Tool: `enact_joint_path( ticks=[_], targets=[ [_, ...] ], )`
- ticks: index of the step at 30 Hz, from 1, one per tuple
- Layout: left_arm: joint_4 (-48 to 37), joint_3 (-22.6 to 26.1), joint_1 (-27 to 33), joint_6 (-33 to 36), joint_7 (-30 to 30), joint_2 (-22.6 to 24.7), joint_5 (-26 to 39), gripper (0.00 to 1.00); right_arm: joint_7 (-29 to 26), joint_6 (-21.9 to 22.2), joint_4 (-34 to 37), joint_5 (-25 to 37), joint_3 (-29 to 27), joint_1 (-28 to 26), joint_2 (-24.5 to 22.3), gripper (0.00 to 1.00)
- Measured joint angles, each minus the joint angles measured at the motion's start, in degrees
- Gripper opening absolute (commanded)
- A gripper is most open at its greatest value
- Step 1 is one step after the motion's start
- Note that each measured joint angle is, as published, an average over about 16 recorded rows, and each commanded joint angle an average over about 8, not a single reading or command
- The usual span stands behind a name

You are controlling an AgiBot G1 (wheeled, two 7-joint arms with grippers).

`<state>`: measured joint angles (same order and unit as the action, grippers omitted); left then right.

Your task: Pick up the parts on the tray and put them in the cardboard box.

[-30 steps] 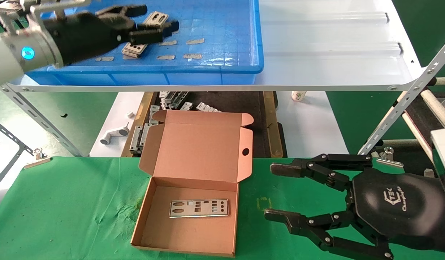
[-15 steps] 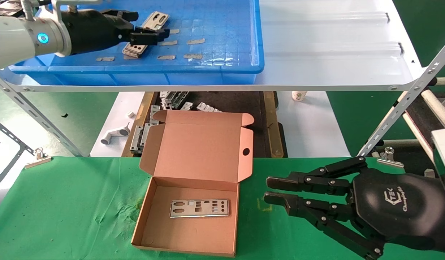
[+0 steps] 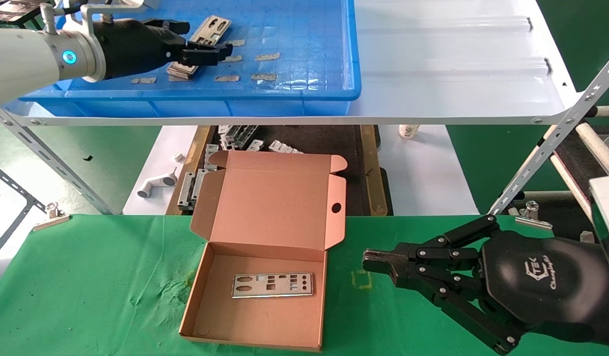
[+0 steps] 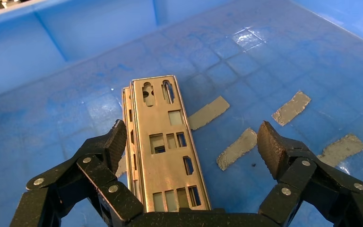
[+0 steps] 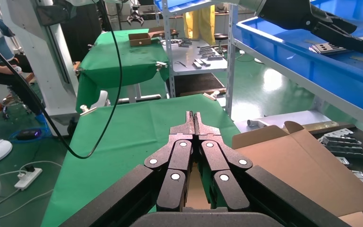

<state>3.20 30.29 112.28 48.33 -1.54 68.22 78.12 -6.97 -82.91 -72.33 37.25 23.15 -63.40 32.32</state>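
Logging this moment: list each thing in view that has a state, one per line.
cardboard box: lid open, one plate lying flat inside.
plate in box: flat, untouched.
stack of plates: flat in the tray, between the open fingers.
left gripper: open, straddling the stack.
right gripper: shut, empty, over the green table.

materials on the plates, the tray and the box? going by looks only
Plates: thin sheet metal, probably stamped steel; silver, shiny, crisp punched cut-outs.
Tray: moulded plastic by the look; glossy bright blue, gridded floor, rounded rim.
Cardboard box: brown corrugated card, matte, folded flaps with a round hole.
Left pincer straddles the plates, open.
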Motion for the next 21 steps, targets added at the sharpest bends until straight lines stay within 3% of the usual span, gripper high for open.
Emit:
enact_joint_path(
  ticks=[3,5,21],
  targets=[
    [-0.85,-0.12,0.13,-0.50,0.29,0.32,-0.16,0.06,0.00,0.00,0.00,0.00,0.00,0.00,0.00,0.00],
    [-1.38,-0.20,0.17,-0.86,0.35,0.52,-0.26,0.00,0.00,0.00,0.00,0.00,0.00,0.00,0.00,0.00],
    [-3.07,-0.47,-0.18,-4.81,0.54,1.80,-0.63,0.00,0.00,0.00,0.00,0.00,0.01,0.00,0.00,0.00]
  ],
)
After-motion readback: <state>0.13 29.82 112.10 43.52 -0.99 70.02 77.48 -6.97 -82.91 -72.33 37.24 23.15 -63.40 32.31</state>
